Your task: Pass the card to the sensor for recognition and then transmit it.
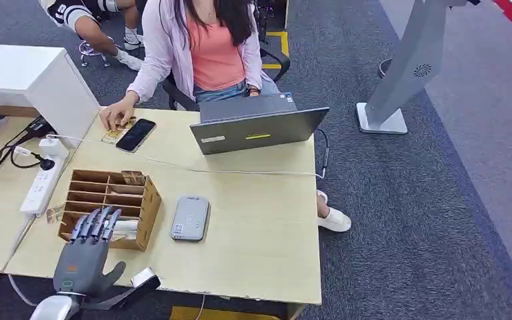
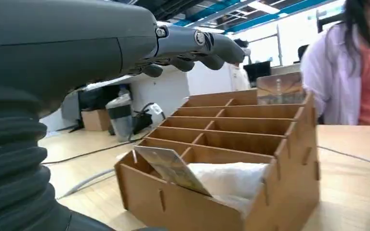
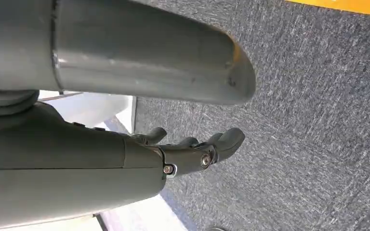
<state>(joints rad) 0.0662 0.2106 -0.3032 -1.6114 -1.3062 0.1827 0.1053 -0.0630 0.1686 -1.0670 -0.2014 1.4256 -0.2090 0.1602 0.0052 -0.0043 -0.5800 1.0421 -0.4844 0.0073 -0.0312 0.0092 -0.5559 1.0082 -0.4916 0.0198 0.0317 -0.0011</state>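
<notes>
The left hand (image 1: 88, 252) hovers over the near end of the wooden organizer (image 1: 110, 207), its fingers (image 1: 97, 223) stretched forward and spread apart, holding nothing. Just under the fingertips, in the nearest compartment, a card (image 2: 171, 168) leans tilted against a white soft thing (image 2: 231, 180) (I cannot tell what it is). Right of the hand, near but apart from the organizer, the grey sensor (image 1: 190, 218) lies flat on the table (image 1: 260, 247). Beyond the hand, at the far edge, a person (image 1: 203, 47) sits behind a laptop (image 1: 257, 130), one hand beside a black phone (image 1: 135, 135). The right hand (image 3: 192, 149) hangs over grey carpet, fingers loosely apart and holding nothing.
</notes>
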